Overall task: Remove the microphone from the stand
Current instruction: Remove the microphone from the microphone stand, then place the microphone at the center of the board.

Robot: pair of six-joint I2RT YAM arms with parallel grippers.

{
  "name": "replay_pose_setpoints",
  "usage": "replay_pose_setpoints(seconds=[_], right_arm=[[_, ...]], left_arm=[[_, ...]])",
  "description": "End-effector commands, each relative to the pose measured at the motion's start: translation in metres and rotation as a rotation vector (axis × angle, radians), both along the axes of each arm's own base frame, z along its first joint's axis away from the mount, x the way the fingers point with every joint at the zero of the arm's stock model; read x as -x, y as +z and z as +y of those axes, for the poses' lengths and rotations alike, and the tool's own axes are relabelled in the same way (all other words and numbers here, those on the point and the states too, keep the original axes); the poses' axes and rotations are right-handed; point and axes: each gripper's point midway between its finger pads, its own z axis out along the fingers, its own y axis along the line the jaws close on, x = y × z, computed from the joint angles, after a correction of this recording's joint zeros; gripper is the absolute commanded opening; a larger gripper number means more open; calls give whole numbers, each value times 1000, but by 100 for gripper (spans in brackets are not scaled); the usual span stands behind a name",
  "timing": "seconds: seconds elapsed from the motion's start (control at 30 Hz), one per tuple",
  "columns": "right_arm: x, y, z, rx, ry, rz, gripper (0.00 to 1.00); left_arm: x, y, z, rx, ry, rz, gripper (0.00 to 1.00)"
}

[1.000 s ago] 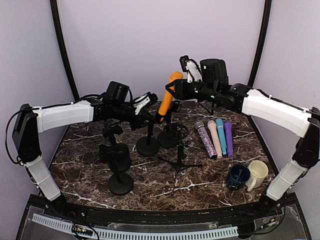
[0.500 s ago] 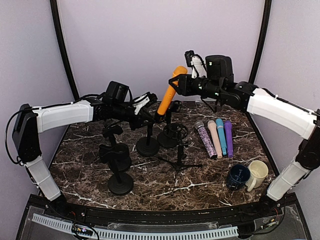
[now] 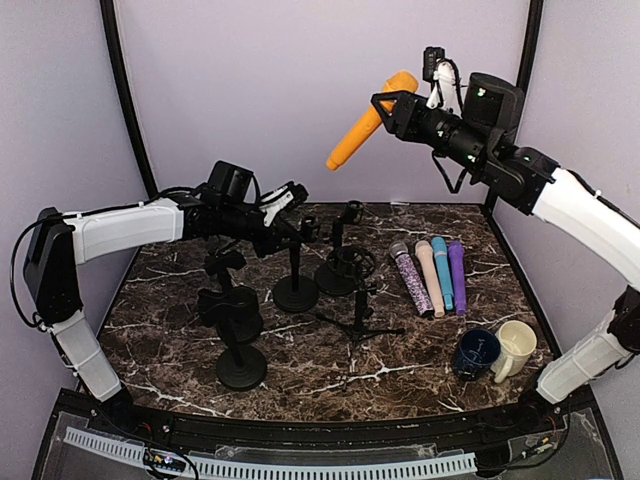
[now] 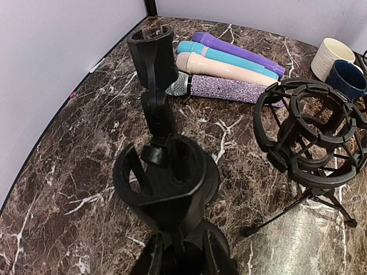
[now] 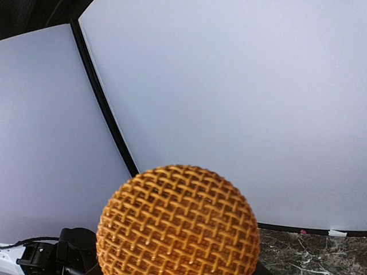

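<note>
While the right end effector point(image 3: 398, 103) grips the orange microphone point(image 3: 365, 128) near its mesh head, the microphone hangs tilted high above the worktop point(image 3: 300, 375), well apart from every stand, its handle pointing down to the left against the back wall. In the right wrist view the mesh head fills the lower frame. The left end effector point(image 3: 292, 222) is closed narrowly on the stem of one round-based stand point(image 3: 297, 290), just below that stand's clip point(image 4: 163, 180), which holds nothing. Five black stands are visible: four on round bases and one tripod point(image 4: 321, 197) carrying a ring-shaped shock mount point(image 4: 307, 140). Four further microphones lie side by side on the right of the worktop: glittered point(image 3: 412, 282), peach point(image 3: 429, 275), blue point(image 3: 442, 270) and purple point(image 3: 457, 275). Two mugs stand near them, touching each other: one dark blue point(image 3: 474, 352), one cream point(image 3: 516, 345).
</note>
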Motion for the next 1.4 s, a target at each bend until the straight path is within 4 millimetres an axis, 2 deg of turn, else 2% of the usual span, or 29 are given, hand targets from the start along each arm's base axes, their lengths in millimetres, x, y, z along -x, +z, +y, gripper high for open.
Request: replay_pose_setpoints(seconds=[0.0, 0.07, 0.13, 0.2, 0.33, 0.43, 0.57, 0.7, 0.73, 0.77, 0.87, 0.9, 0.93, 0.97, 1.0, 1.03, 1.07, 1.1, 1.13, 1.17, 1.2, 1.23, 1.37], right_arm=[[3, 9, -22, -1, -76, 3, 0], [4, 2, -35, 33, -132, 34, 0], [6, -8, -48, 77, -177, 74, 0], [11, -22, -62, 128, -222, 123, 0], [20, -47, -90, 215, -310, 206, 0], [24, -67, -108, 277, -359, 273, 0], [21, -106, -125, 357, -403, 405, 0], [18, -144, -118, 424, -350, 515, 0], [18, -151, -113, 445, -319, 533, 0], [18, -158, -107, 469, -291, 553, 0], [19, -184, -96, 566, -226, 629, 0], [18, -194, -96, 601, -224, 659, 0], [17, -203, -96, 634, -227, 688, 0], [16, -214, -96, 670, -228, 720, 0], [15, -225, -95, 700, -227, 747, 0], [13, -235, -94, 725, -225, 771, 0], [12, -245, -92, 743, -216, 794, 0], [10, -253, -89, 755, -205, 811, 0], [8, -261, -87, 767, -196, 827, 0], [5, -267, -85, 772, -188, 842, 0], [2, -273, -83, 780, -177, 855, 0], [-1, -279, -80, 781, -163, 870, 0], [-13, -306, -69, 774, -108, 931, 0]], left_arm=[[19, -53, 21, -149, 49, 143, 6], [17, -40, 20, -116, 59, 116, 26], [17, -28, 18, -84, 59, 97, 36], [15, -12, 15, -46, 58, 71, 46], [12, 24, 6, 30, 47, 33, 59], [10, 48, 1, 75, 42, 20, 63], [9, 98, -3, 168, 40, -45, 66], [16, 139, 6, 251, 77, -101, 70], [15, 144, 11, 257, 102, -108, 71], [18, 154, 16, 278, 123, -110, 73], [13, 164, 42, 305, 206, -92, 76], [9, 166, 60, 326, 256, -77, 77], [8, 168, 69, 341, 275, -70, 77], [3, 167, 91, 361, 335, -52, 78], [4, 173, 103, 393, 359, -47, 79], [-4, 160, 124, 384, 417, -33, 80], [-3, 161, 138, 390, 451, -45, 82], [-10, 148, 158, 384, 514, -20, 82], [-9, 146, 167, 390, 545, -8, 82], [-13, 135, 184, 383, 590, 8, 82], [-10, 136, 191, 394, 605, 9, 82], [-12, 125, 202, 388, 638, 22, 82], [-7, 115, 222, 374, 704, -54, 82]])
